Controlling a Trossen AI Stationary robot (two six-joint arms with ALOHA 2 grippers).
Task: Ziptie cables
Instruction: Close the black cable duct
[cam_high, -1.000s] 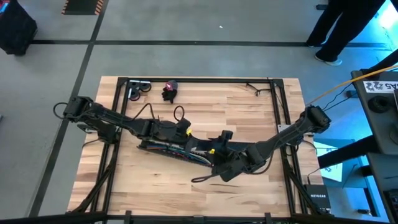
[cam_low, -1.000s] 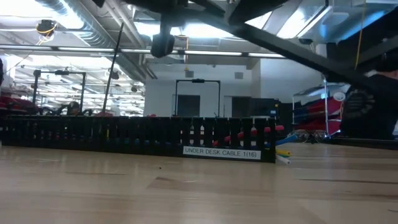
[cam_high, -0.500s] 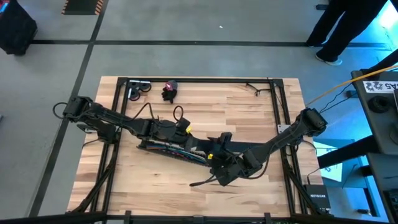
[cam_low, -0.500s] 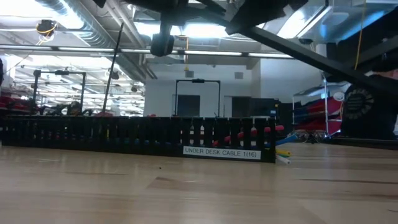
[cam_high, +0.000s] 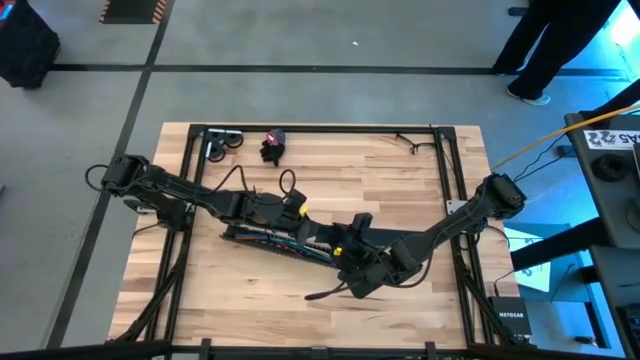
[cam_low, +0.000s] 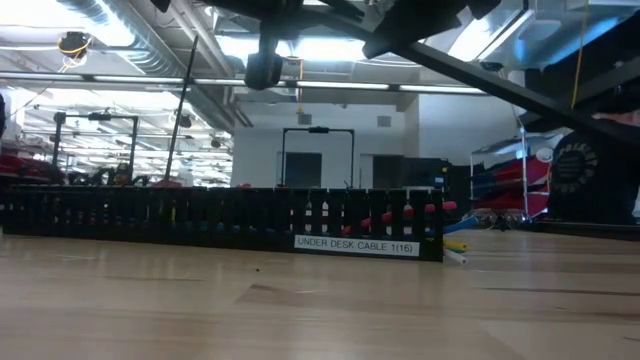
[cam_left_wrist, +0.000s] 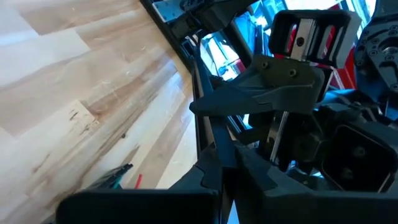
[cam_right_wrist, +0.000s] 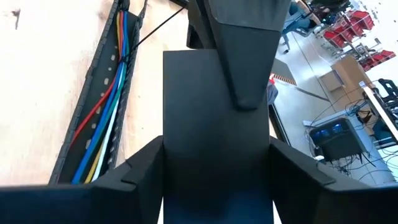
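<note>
Turned slightly since the earlier frame, the right gripper (cam_high: 352, 280), grip unreadable, hovers nearest the cables (cam_right_wrist: 102, 118), whose long axis runs beside it toward the clenched left gripper (cam_high: 296, 208).

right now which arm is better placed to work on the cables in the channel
Left, probably. Its hand sits right over the slotted channel holding the cables, though shut. The right hand is just off the channel's end, gripping a flat black strip.

Bright overhead lighting, soft shadows, blurred wrist foregrounds
</note>
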